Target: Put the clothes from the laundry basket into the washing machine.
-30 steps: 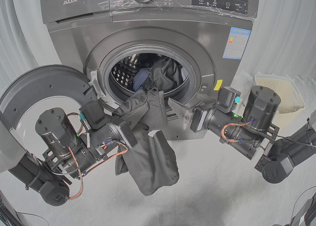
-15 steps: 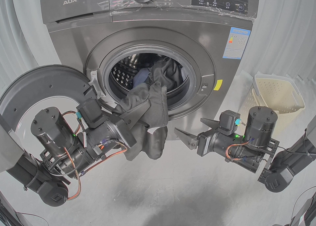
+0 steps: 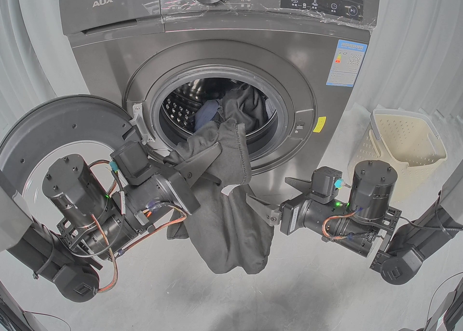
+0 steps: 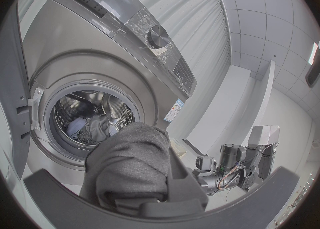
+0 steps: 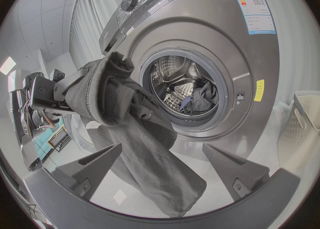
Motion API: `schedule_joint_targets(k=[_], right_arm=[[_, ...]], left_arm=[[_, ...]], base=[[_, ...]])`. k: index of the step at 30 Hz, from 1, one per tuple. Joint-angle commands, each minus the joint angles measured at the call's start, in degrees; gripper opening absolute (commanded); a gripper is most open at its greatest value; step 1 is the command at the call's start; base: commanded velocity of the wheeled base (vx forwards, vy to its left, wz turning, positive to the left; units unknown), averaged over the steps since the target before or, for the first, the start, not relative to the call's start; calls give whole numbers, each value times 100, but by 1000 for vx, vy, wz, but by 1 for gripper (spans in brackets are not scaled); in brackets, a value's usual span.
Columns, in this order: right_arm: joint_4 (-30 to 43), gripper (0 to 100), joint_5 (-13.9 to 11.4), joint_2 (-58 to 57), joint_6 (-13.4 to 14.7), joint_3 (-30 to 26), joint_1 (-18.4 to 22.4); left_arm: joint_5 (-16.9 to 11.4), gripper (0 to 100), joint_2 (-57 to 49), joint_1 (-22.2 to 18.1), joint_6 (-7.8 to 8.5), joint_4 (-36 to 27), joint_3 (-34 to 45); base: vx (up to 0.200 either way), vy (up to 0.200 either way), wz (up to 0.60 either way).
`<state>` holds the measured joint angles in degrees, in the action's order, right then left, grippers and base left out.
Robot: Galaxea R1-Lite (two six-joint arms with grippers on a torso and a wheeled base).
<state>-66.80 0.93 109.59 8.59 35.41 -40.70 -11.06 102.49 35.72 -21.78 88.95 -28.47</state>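
Note:
A dark grey garment (image 3: 226, 221) hangs from my left gripper (image 3: 206, 159), which is shut on its upper folds just below the open mouth of the washing machine (image 3: 222, 52). The cloth drapes down toward the floor. In the left wrist view the bunched garment (image 4: 130, 159) covers the left gripper (image 4: 150, 189). My right gripper (image 3: 267, 189) is open, low and right of the hanging cloth, close to it. In the right wrist view the garment (image 5: 143, 133) hangs in front of the right gripper (image 5: 161, 148). Dark clothes (image 3: 243, 105) lie inside the drum.
The round machine door (image 3: 62, 124) stands swung open at the left, behind my left arm. A cream laundry basket (image 3: 410, 139) sits on the floor right of the machine; it looks empty. Bare grey floor (image 3: 299, 288) lies below both arms.
My right gripper dropped from the drum's rim and moved left toward the cloth. The garment bunched up half a second ago and hangs long again. My left gripper rose slightly.

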Motion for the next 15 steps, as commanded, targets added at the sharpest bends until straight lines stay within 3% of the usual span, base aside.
schedule_joint_targets(k=[1, 15], right_arm=[[1, 100, -5, 36, -7, 1, -52], [10, 100, 30, 194, -86, 247, -25]], left_arm=[[7, 0, -9, -3, -1, -1, -1], [-2, 0, -36, 5, 25, -1, -1]], base=[[0, 0, 0], [0, 0, 0]])
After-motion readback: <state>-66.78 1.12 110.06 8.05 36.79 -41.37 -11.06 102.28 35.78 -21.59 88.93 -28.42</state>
